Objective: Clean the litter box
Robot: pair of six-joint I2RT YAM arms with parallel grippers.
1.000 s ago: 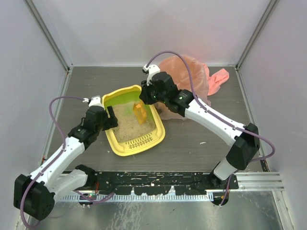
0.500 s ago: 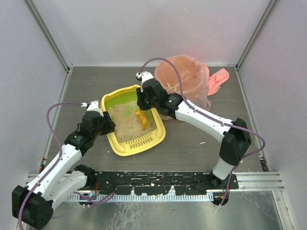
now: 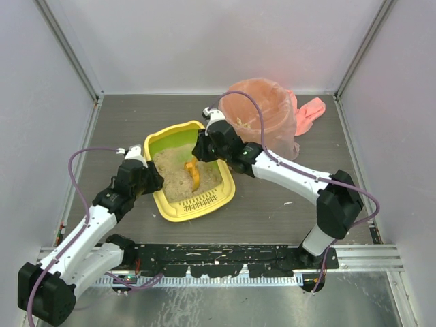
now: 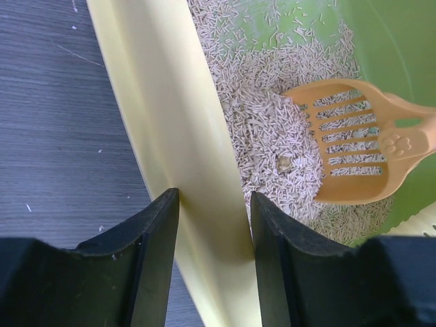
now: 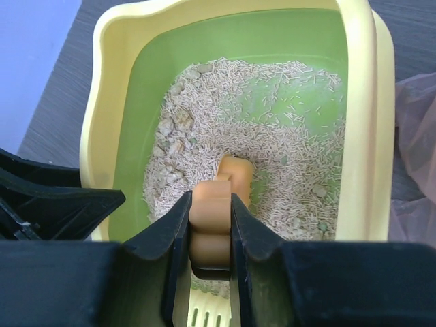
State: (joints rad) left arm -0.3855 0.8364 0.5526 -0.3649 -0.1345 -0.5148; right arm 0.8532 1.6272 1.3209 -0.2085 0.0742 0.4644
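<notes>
Grey walls are closing in a dark table (image 3: 272, 197) on three sides. From above, the yellow litter box (image 3: 172, 132) is sitting in the middle of the table, a bit to the left. A round bin (image 3: 262, 109) with a pink bag is standing just behind it on the right. A second ago the left pincer (image 3: 151, 178) was wide and beside the box. Now it is pinching the left wall of the box. The right pincer (image 3: 203, 151) is holding the orange scoop (image 3: 192, 174). It has tipped the scoop down from the air into the litter. So I think one arm is keeping the box from sliding while the other is starting to dig.

From the left wrist, the left pincer (image 4: 212, 204) is sitting with one finger on each side of the yellow rim (image 4: 170, 102), and the rim is filling the gap. The scoop (image 4: 354, 157) is lying on the beige litter (image 4: 266, 122), with bits showing through its slots. Dark table (image 4: 61, 122) is showing on the left.

From the right wrist, the right pincer (image 5: 210, 218) is squeezing the scoop (image 5: 235, 174) by its handle. The scoop is pointing into the litter (image 5: 272, 136) near some clumps. The green inside wall and yellow rim (image 5: 361, 122) are going all round.
</notes>
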